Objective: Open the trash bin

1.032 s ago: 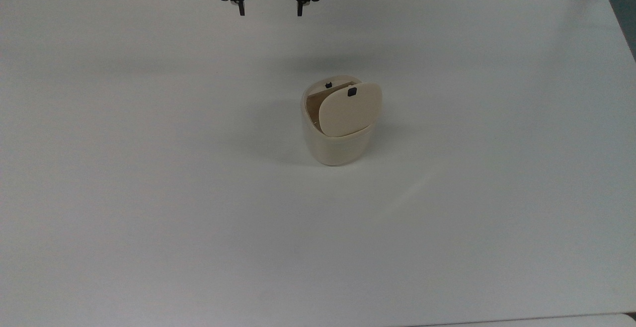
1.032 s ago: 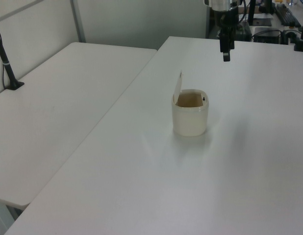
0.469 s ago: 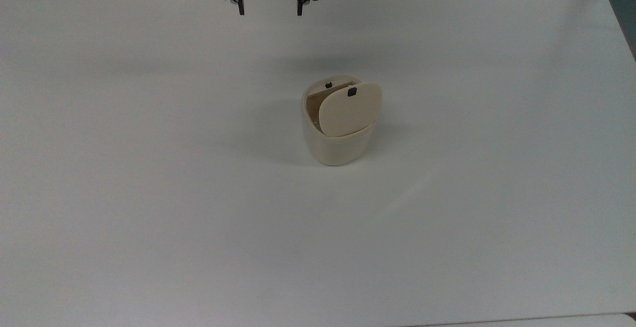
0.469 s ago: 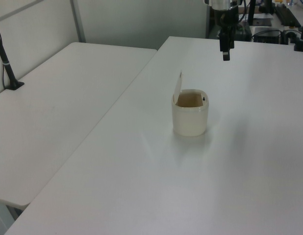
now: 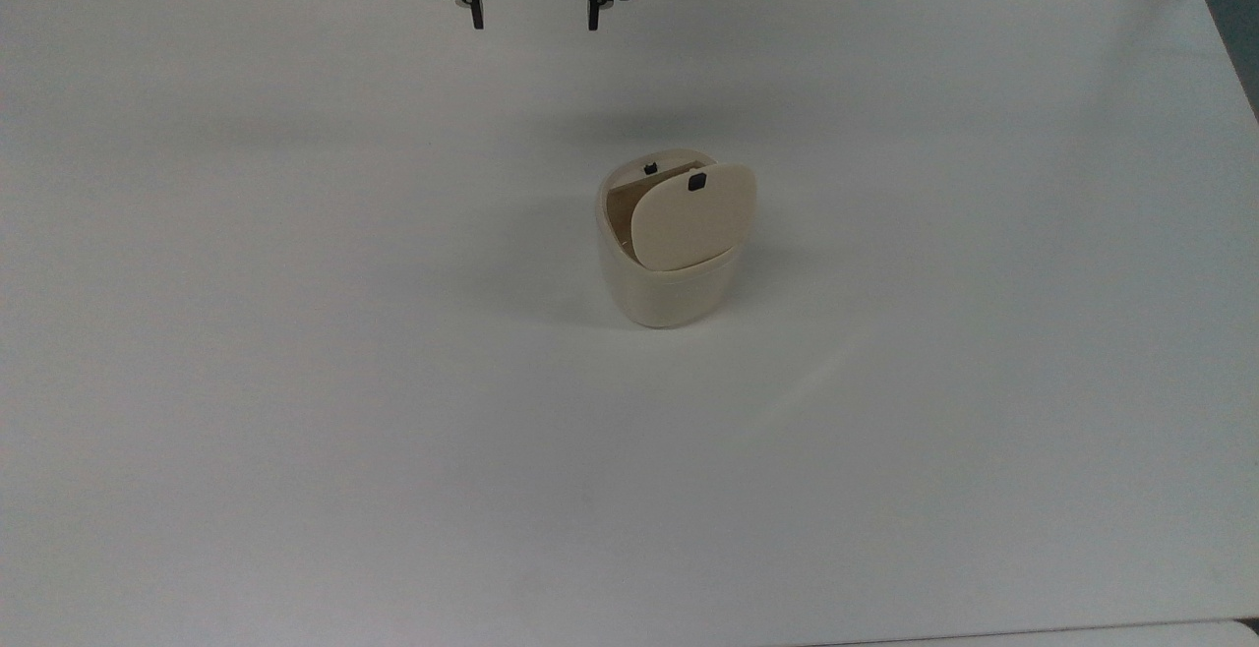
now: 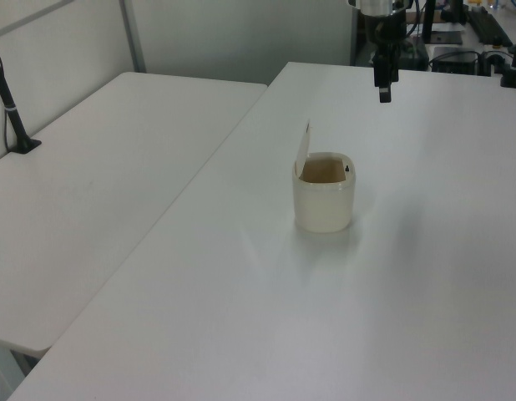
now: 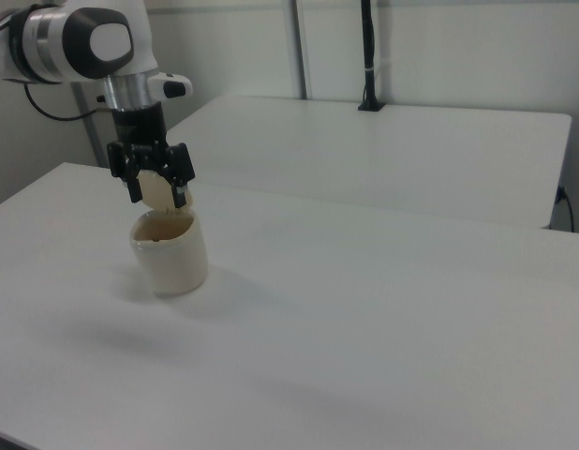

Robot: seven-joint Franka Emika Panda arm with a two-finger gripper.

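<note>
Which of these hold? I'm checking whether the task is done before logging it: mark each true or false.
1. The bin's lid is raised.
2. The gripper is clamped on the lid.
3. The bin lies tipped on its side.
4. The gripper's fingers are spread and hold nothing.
1. True: the trash bin has its lid standing up, the inside showing.
2. False: the gripper hangs clear of the bin, toward the top view's upper edge.
3. False: it stands upright on the table.
4. True: the fingers are apart, with nothing between them.
</note>
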